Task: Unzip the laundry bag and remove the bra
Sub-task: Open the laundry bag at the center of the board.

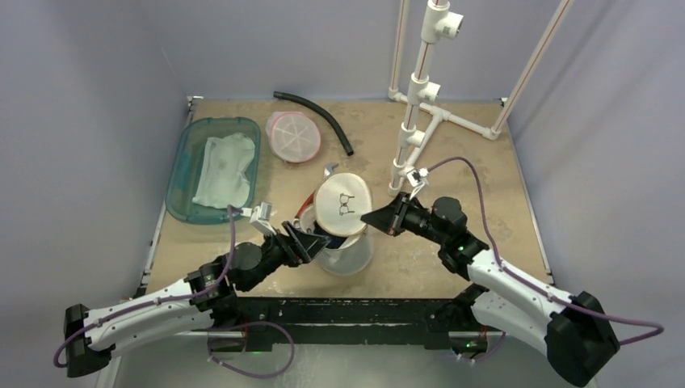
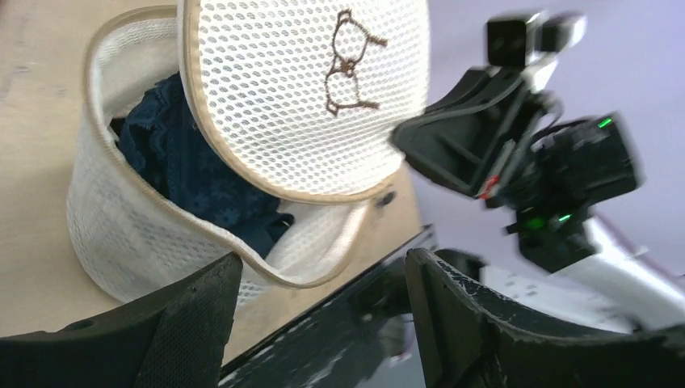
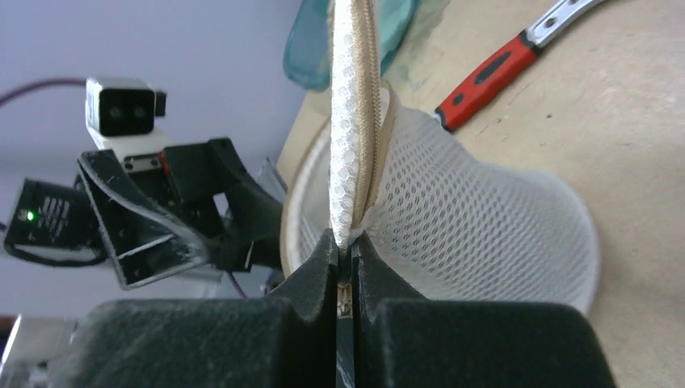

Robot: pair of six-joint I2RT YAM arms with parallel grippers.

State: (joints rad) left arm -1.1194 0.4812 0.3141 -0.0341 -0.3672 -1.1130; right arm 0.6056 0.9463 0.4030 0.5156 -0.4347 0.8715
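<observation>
Sandy worktop (image 1: 485, 162), lilac walls (image 1: 81, 121). At left, left pincer (image 1: 300, 240) spread wide and empty just beside laundry bag (image 1: 349, 252), likely readied for navy bra (image 2: 186, 170) lying inside. At right, right pincer (image 3: 346, 267) clamped on zip rim (image 3: 349, 121) of flap (image 1: 343, 206), holding it raised to keep mouth open.

Dark navy lace bra (image 2: 182, 174) was mostly hidden under the raised lid (image 2: 275, 97) of the round white mesh laundry bag (image 2: 121, 234). Zipper pull was buried between the right gripper (image 3: 346, 271) and its pinched black fingers. Red-handled metal tool (image 3: 483, 87) was cut off at the frame top, type unreadable.
</observation>
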